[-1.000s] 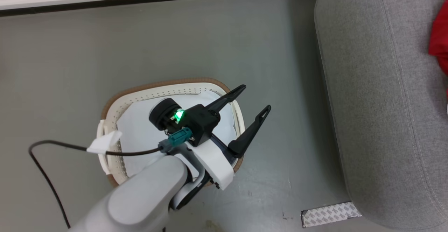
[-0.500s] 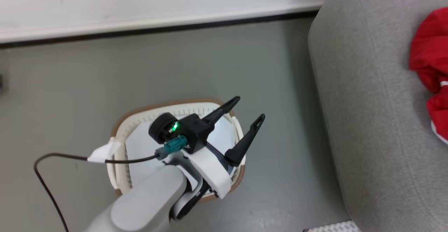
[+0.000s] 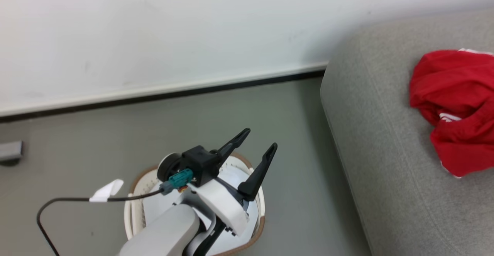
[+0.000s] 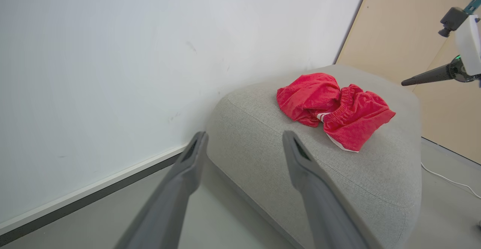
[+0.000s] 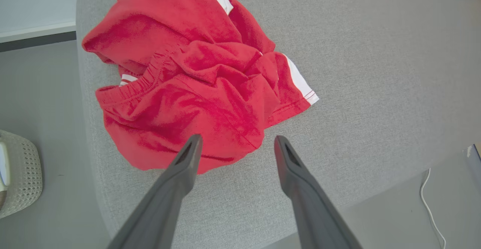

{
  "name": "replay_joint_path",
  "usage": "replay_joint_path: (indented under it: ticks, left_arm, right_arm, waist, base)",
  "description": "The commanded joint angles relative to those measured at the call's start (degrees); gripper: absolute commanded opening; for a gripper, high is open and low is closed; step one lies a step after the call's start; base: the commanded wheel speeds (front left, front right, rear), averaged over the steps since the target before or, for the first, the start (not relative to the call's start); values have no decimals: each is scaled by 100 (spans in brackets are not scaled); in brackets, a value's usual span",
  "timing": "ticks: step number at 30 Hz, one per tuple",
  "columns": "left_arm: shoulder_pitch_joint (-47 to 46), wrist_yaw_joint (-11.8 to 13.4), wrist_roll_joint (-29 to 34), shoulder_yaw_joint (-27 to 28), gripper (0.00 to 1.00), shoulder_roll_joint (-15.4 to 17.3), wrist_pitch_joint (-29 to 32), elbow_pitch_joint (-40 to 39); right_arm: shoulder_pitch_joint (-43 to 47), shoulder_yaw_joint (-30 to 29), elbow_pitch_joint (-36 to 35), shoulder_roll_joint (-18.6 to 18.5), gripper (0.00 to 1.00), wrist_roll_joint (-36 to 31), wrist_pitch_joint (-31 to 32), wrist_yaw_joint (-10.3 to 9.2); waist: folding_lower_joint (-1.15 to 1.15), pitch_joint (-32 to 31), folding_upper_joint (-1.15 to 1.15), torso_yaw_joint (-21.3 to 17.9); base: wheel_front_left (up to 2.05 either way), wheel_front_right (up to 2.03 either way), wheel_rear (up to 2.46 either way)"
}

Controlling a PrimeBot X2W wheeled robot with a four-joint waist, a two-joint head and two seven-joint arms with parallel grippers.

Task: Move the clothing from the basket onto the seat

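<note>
The red clothing point(image 3: 451, 101) lies crumpled on the grey seat point(image 3: 370, 140), at the right of the head view. My left gripper point(image 3: 260, 138) hangs open and empty above the cream basket point(image 3: 133, 209), whose white sheet point(image 3: 231, 177) shows beneath it. Seen from the left wrist, the left gripper point(image 4: 243, 135) points toward the seat point(image 4: 338, 174) and the clothing point(image 4: 330, 106). My right gripper point(image 5: 237, 138) stands open well clear of the clothing point(image 5: 195, 72), off to its side, holding nothing. The seat point(image 5: 375, 72) spreads beneath it, and the basket point(image 5: 18, 174) sits on the floor at the lower left.
A white wall with a dark baseboard point(image 3: 154, 94) runs behind the basket. A small grey block point(image 3: 9, 151) lies on the floor at the far left. A black cable with a white tag point(image 3: 106, 190) trails from my left wrist. A tan panel point(image 4: 413, 35) and a white floor cable point(image 4: 451, 181) lie beyond the seat.
The head camera has tilted up, bringing the wall and more of the seat and red clothing into view. My right gripper has gone from shut to open. My left gripper stays open over the basket.
</note>
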Motion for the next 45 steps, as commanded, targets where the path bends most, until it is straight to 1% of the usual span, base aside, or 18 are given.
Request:
replay_joint_path:
  ticks: [1,4,9,11,13,19,23,25,29,30,34,35,36,38,40,45]
  left_arm:
    - [122,24,-28,53,100,20,-31,-25]
    - [278,79,-90,183,100,39,-36,-76]
    - [542,198,-128,475,100,136,-43,-177]
    - [654,240,-124,614,100,175,-44,-256]
    - [777,299,-128,788,100,221,-45,-314]
    - [1089,509,-65,1434,100,421,-44,-506]
    - [1349,632,-55,1911,100,554,-42,-605]
    - [1500,679,-21,2096,100,569,-42,-633]
    - [1806,761,69,2555,100,528,-43,-695]
    - [1806,761,69,2555,100,528,-43,-695]
    - [2131,813,296,3026,100,435,-43,-812]
    - [2221,874,455,3173,100,427,-43,-841]
    - [2327,923,555,3324,100,338,-43,-888]
    - [2531,944,751,3601,100,192,-43,-961]
    - [2690,887,927,3850,100,61,-43,-971]
    - [3014,676,1288,4178,100,-227,-43,-761]
  right_arm:
    - [109,-37,-177,-50,100,-47,-73,-13]
    - [259,-203,-672,-86,100,-143,-280,-13]
    - [551,-557,-1402,58,100,-316,-701,-13]
    - [679,-745,-1654,154,100,-445,-962,-13]
    - [791,-976,-1876,309,100,-570,-1323,-13]
    - [1229,-1359,-2290,828,100,-955,-2152,-13]
    - [1498,-1679,-2372,1358,100,-1253,-2751,-13]
    - [1643,-1821,-2423,1599,100,-1408,-3016,-13]
    - [2035,-2007,-2566,2098,100,-1714,-3437,-13]
    - [2035,-2007,-2566,2098,100,-1714,-3437,-13]
    - [2458,-2061,-2724,2578,100,-2012,-3822,-13]
    - [2554,-2042,-2746,2692,100,-2066,-3926,-13]
    - [2639,-2017,-2761,2809,100,-2111,-4038,-13]
    - [2806,-1997,-2716,2981,100,-2284,-4259,-13]
    - [2960,-1946,-2622,3157,100,-2392,-4468,-13]
    - [3216,-1917,-2358,3427,100,-2752,-4856,-13]
  waist:
    - [2,-219,0,2]
    - [2,-426,0,49]
    - [2,-751,0,203]
    - [2,-870,0,293]
    - [2,-971,0,395]
    - [2,-1136,0,732]
    - [2,-1212,0,890]
    - [2,-1246,0,969]
    - [2,-1295,0,1099]
    - [2,-1295,0,1099]
    - [2,-1323,0,1144]
    - [2,-1328,0,1139]
    - [2,-1330,0,1133]
    - [2,-1333,0,1126]
    - [2,-1341,0,1124]
    - [2,-1380,0,1117]
  base:
    - [0,0,0]
    - [0,0,0]
    - [0,0,0]
    - [0,0,0]
    - [0,0,0]
    - [0,0,0]
    - [0,0,0]
    - [0,0,0]
    - [0,0,0]
    - [0,0,0]
    - [0,0,0]
    - [0,0,0]
    - [0,0,0]
    - [0,0,0]
    - [0,0,0]
    - [0,0,0]
